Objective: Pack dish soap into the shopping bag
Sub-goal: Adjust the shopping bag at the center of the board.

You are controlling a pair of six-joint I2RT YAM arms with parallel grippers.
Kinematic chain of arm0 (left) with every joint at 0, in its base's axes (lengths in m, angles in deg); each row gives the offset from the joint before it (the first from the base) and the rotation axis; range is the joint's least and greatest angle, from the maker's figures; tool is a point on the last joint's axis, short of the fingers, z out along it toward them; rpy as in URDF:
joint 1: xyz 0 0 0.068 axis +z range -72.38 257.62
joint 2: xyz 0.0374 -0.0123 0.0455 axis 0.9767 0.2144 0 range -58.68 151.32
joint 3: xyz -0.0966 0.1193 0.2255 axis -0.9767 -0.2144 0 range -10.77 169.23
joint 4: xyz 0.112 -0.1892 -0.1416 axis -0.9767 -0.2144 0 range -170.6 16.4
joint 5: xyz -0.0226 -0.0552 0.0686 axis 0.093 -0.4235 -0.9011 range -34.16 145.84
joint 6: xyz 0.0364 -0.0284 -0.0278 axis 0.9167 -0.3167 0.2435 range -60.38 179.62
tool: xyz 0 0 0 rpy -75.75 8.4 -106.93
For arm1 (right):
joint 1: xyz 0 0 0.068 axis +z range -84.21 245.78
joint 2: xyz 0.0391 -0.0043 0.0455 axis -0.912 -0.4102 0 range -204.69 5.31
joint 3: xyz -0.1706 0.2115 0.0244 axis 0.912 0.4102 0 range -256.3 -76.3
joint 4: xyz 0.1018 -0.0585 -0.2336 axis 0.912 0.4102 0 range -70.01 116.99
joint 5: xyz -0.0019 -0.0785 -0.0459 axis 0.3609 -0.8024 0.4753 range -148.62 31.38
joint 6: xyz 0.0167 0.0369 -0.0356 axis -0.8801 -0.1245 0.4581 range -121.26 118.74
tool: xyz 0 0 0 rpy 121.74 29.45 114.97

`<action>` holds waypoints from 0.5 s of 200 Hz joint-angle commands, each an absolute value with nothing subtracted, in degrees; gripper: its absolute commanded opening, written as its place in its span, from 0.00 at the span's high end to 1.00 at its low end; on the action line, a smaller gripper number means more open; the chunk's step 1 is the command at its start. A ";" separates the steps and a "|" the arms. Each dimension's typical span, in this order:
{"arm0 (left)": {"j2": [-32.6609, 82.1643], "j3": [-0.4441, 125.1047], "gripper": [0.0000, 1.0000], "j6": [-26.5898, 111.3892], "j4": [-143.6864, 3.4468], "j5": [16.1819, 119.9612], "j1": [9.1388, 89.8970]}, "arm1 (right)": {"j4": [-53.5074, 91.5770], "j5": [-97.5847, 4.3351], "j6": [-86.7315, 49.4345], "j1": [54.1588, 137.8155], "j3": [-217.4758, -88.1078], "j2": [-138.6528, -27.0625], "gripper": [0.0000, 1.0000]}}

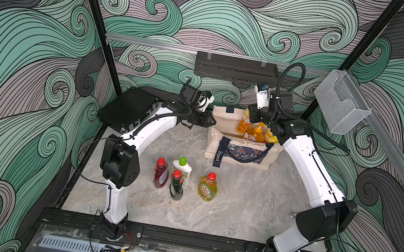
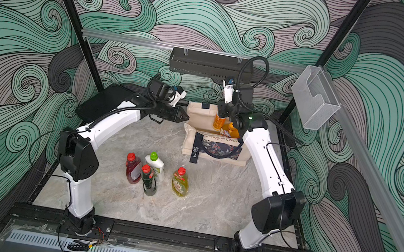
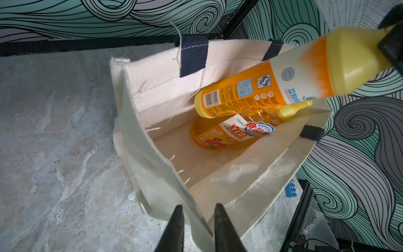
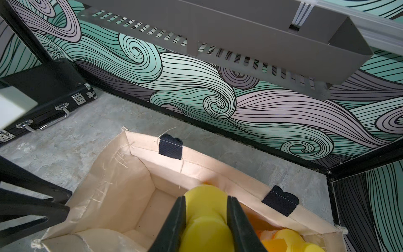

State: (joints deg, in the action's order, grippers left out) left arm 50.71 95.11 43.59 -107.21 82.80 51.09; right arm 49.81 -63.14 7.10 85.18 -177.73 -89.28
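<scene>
I see right claw [image 4: 206, 220] clamped on yellow cap of orange bottle [image 3: 261, 87], hanging tilted in tote [image 1: 239, 153] mouth. Left claw [image 3: 197, 227] straddles tote rim. Strap reads "Elegant"; yellow bottle [image 1: 207, 187] in front of tote reads "Fairy".

In both top views, the cream canvas tote bag with navy handles [image 1: 241, 150] stands right of centre; orange yellow-capped plastic bottles [image 1: 258, 133] sit inside it. Below and left of it, four plastic soap bottles [image 2: 152, 174] stand clustered at the frame's centre. The black hard case [image 1: 127, 110] lies left of the bag.
</scene>
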 commanded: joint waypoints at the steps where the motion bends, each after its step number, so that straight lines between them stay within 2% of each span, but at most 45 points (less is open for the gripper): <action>1: 51.36 97.07 0.76 44.33 -108.49 82.47 50.73 | 45.30 -66.91 8.72 84.68 -178.70 -89.30 1.00; 100: 51.52 97.03 0.79 44.20 -108.32 82.91 50.73 | 45.36 -69.69 8.66 84.42 -176.84 -93.23 1.00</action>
State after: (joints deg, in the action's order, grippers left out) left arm 50.73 95.11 43.61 -107.21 82.82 51.09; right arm 49.33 -65.41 7.53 85.16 -176.40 -93.08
